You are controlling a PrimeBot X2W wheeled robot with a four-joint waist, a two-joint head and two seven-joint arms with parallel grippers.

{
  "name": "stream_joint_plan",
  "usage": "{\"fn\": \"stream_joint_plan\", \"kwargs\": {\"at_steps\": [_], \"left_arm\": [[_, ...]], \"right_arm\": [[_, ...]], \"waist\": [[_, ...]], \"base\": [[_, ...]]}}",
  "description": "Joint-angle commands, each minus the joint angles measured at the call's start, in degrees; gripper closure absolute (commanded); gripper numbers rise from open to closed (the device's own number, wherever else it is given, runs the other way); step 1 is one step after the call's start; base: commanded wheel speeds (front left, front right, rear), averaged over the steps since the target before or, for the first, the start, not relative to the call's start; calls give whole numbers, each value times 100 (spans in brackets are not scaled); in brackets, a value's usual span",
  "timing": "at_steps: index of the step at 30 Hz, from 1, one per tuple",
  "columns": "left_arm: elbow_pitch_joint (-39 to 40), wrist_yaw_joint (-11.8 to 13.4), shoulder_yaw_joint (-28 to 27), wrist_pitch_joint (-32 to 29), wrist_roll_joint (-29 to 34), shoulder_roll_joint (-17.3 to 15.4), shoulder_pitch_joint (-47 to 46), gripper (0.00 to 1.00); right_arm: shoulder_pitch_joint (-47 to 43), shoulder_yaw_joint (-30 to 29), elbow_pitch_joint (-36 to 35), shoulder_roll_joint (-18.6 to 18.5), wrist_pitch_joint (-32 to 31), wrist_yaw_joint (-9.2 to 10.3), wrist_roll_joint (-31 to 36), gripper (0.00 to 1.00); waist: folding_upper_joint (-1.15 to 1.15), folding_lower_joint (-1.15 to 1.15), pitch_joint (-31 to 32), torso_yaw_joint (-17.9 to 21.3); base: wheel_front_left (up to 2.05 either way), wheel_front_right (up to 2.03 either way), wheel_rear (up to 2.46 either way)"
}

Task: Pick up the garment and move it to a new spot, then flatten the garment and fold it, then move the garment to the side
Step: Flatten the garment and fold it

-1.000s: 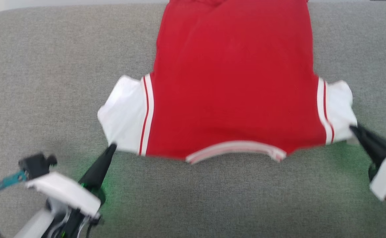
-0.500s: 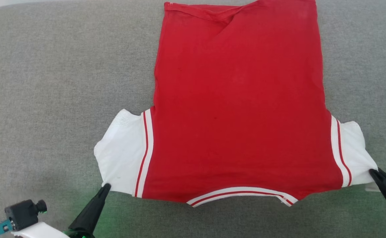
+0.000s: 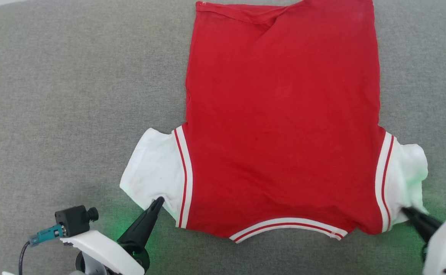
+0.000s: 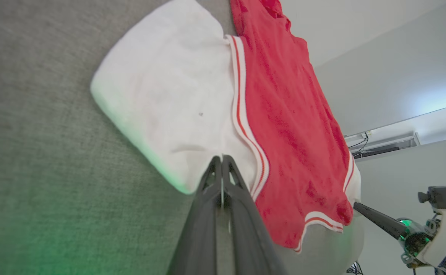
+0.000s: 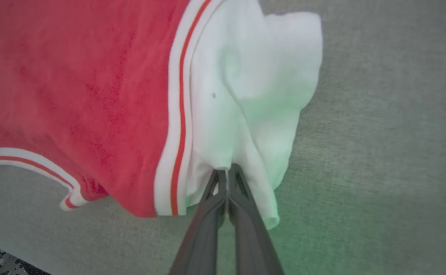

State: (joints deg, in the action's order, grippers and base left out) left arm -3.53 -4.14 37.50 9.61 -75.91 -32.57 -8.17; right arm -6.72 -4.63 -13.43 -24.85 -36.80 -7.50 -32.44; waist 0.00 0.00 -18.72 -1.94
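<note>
The garment [image 3: 284, 133], a bright red shirt with white sleeves, lies spread flat on the grey cloth surface, collar band nearest me and hem far. My left gripper [image 3: 158, 200] is shut with its tips pinched at the lower edge of the left white sleeve [image 3: 154, 172]. In the left wrist view, that gripper [image 4: 221, 158] sits on the sleeve [image 4: 169, 95], and a crease runs to it. My right gripper [image 3: 406, 210] is shut on the right sleeve [image 3: 408, 172]. The right wrist view shows the white cloth [image 5: 253, 95] bunched into the gripper [image 5: 226, 168]. The right gripper [image 4: 356, 205] also appears in the left wrist view.
The grey woven surface [image 3: 73, 95] spreads wide to the left and right of the shirt and in front of it. A pale wall [image 4: 379, 57] rises beyond the surface's far edge. Green light from the grippers tints the cloth near both tips.
The grippers have pulled the shirt nearer, so it sits lower in the head view and shows almost whole. Both gripper tips have moved inward toward the red body, and the right sleeve has bunched up.
</note>
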Motion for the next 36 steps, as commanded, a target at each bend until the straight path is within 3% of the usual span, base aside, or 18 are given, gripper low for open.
{"fn": "stream_joint_plan", "kwargs": {"at_steps": [1, 11, 12, 13, 14, 15, 16, 17, 23, 28, 32, 36], "left_arm": [[-148, -61, 18, 24, 23, 47, -103, 100], [-896, -239, 51, 139, -86, 298, -204, 100], [-920, -252, 63, 146, -87, 302, -204, 100], [-939, -270, 66, 149, -93, 304, -203, 100], [-953, -286, 69, 154, -99, 301, -205, 100], [-956, -287, 64, 171, -104, 292, -201, 100], [-956, -287, 64, 171, -104, 292, -201, 100], [-951, -285, 54, 186, -116, 285, -199, 100], [-731, -329, 43, 285, -135, 290, -94, 100], [-385, -338, 65, 351, -70, 266, -76, 100], [-132, -341, 100, 352, 46, 276, -266, 100], [85, -342, 138, 322, 85, 369, -451, 100]], "right_arm": [[113, 136, 188, -1, 51, 1, -71, 100], [560, 923, 1440, -6, 643, 2, -122, 100], [612, 947, 1454, -21, 706, 2, -101, 96], [646, 970, 1450, -47, 767, 2, -68, 79], [670, 984, 1426, -78, 821, 2, -46, 50], [699, 947, 1382, -78, 880, 2, -52, 9], [699, 947, 1382, -78, 880, 2, -52, 9], [713, 888, 1336, -65, 917, 3, -84, 0], [606, 142, 548, -197, 787, 1, -153, 0], [1173, -479, -85, -526, 315, 1, -106, 0], [2232, -556, 154, -815, -77, 1, -151, 0], [3764, -483, 1090, -844, -297, 1, -104, 0]], "waist": [[0, 0, -12, 13], [0, 0, -67, 35], [0, 0, -69, 33], [0, 0, -74, 33], [0, 0, -79, 30], [0, 0, -84, 28], [0, 0, -84, 28], [0, 0, -86, 25], [0, 0, -62, -75], [0, 0, -165, -186], [0, 0, -430, -378], [0, 0, -812, -618]], "base": [[0, 0, 0], [0, 0, 0], [0, 0, 0], [0, 0, 0], [0, 0, 0], [0, 0, 0], [0, 0, 0], [0, 0, 0], [0, 0, 0], [0, 0, 0], [0, 0, 0], [0, 0, 0]]}}
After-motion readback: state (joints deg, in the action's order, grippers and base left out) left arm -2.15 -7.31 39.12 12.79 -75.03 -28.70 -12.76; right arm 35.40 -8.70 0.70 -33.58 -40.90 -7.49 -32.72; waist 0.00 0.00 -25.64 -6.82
